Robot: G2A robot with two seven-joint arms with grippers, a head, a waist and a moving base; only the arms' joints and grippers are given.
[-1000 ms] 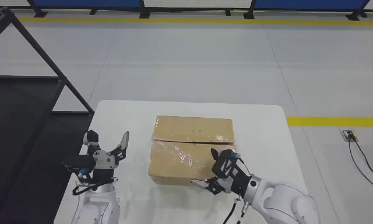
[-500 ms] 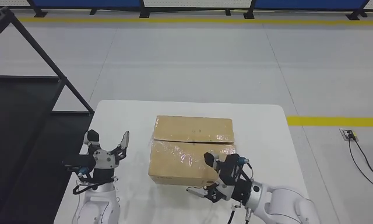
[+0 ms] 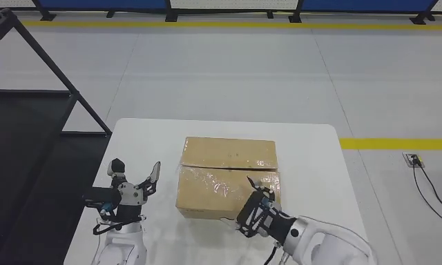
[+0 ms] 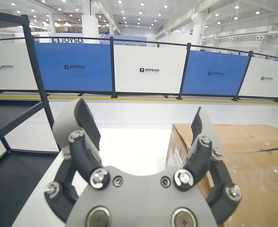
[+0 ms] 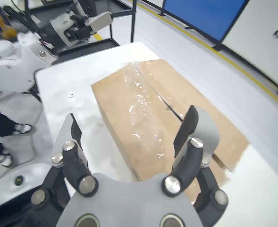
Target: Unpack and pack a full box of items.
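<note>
White table (image 3: 307, 151), black rack (image 3: 31, 161) alongside.

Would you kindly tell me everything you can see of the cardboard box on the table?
The cardboard box is brown, rectangular and closed, its two top flaps meeting at a centre seam, with glossy clear tape over the nearer flap. It lies flat near the middle of the white table. The open right gripper straddles its near edge; contact is unclear. The open left gripper stands apart beside it.

Left tool (image 4: 139, 119), right tool (image 5: 131, 119) — both agape.
</note>
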